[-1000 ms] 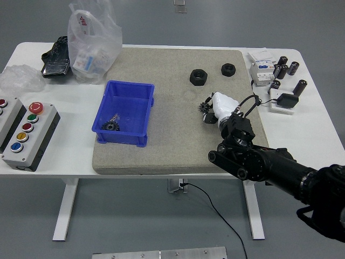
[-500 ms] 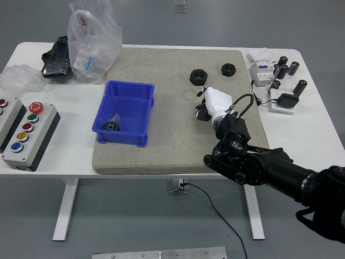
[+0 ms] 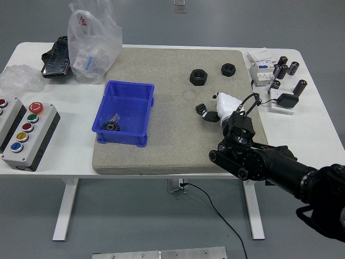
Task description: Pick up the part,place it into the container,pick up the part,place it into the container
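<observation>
A small black gear point(image 3: 200, 109) sits low over the grey mat point(image 3: 172, 140), right of centre. My right hand point(image 3: 211, 113), white-backed on a black arm reaching in from the lower right, has its fingers spread open, one fingertip at the gear from the right. The blue container point(image 3: 141, 103) stands on the mat's left part, well to the left of the hand. Another small gear point(image 3: 111, 126) lies inside it. My left arm is out of view.
Two large black nuts point(image 3: 198, 77) point(image 3: 228, 69) lie on the mat behind the hand. Electrical parts and black cylinders point(image 3: 280, 70) stand at the right. A button box point(image 3: 28, 135) is at the left, with plastic bags point(image 3: 89, 40) at the back left.
My right hand swung left and away over the gear, then drew back to the right. The gear stayed at the fingertips and shifted only slightly left.
</observation>
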Robot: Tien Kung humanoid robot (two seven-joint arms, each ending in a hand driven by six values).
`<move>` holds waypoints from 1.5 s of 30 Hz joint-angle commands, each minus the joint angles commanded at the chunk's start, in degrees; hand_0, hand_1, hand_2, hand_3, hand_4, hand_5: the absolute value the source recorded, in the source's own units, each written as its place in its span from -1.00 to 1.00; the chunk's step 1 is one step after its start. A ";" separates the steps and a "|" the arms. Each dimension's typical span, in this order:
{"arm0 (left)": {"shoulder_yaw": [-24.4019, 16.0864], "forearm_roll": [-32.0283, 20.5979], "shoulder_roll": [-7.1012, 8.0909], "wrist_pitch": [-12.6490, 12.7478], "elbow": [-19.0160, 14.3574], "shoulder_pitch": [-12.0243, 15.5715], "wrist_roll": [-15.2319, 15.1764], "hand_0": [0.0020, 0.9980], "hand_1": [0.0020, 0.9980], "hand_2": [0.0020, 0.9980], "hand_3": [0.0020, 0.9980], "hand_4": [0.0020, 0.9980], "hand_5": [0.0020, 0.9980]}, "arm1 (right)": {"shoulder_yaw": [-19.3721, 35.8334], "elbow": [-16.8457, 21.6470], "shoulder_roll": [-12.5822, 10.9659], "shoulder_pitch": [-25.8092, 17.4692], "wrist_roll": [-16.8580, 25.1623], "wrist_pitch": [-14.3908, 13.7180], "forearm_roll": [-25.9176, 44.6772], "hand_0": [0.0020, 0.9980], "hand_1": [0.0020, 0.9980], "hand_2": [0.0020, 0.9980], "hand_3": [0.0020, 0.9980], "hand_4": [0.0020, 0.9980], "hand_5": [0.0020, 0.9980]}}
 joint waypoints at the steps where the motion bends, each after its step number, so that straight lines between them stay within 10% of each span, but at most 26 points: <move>1: 0.01 0.01 -0.01 -0.01 0.00 0.00 0.00 0.38 0.15 0.09 0.23 0.12 -0.69 | -0.06 0.12 0.00 -0.01 0.00 0.02 -0.05 0.14 0.62 0.71 0.83 0.99 0.37; 25: 0.27 0.14 -0.04 0.04 0.00 0.04 -0.03 0.38 0.14 0.09 0.23 0.11 -0.69 | -1.77 3.64 0.00 -0.90 3.05 -1.25 1.86 0.08 0.45 0.45 0.47 0.89 0.33; 45: 0.30 -0.07 -0.16 0.22 0.00 0.35 -0.21 0.38 0.14 0.09 0.23 0.10 -0.70 | -1.14 12.49 -3.04 -2.96 2.95 -6.70 -2.64 -0.15 0.26 0.25 0.34 0.59 -0.08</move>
